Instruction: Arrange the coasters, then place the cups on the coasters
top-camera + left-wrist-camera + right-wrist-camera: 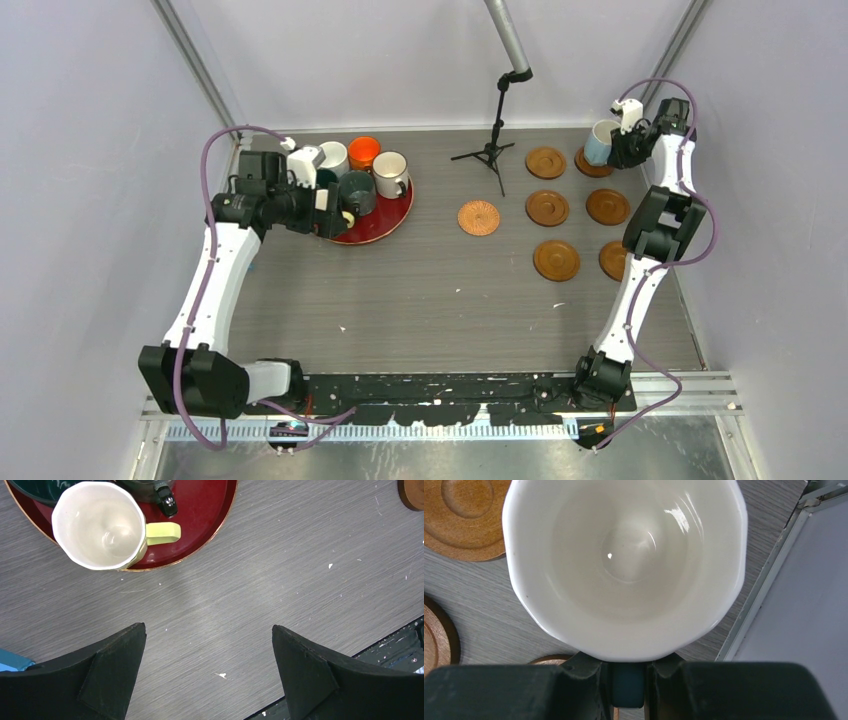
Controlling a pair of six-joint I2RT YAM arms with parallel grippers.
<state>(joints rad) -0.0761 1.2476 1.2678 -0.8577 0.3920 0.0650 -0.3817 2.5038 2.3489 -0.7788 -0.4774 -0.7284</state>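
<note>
My right gripper point(620, 150) point(628, 680) is shut on the blue handle of the light blue cup point(602, 142) point(624, 565). That cup is upright over the back right coaster point(594, 166) point(549, 658); whether it rests on it I cannot tell. Several more wooden coasters point(548, 208) lie in two rows on the right, and a woven coaster point(478, 217) lies nearer the middle. My left gripper point(338, 220) point(209, 645) stands open over bare table beside the pale yellow cup point(97, 525). White point(333, 157), orange point(363, 152), cream point(390, 175) and dark point(357, 192) cups stand on the red tray point(395, 218).
A black tripod stand point(492, 150) stands at the back middle, between the tray and the coasters. A metal rail and the wall point(774, 580) run close behind the right gripper. The red tray's rim point(210, 535) lies just ahead of the left fingers.
</note>
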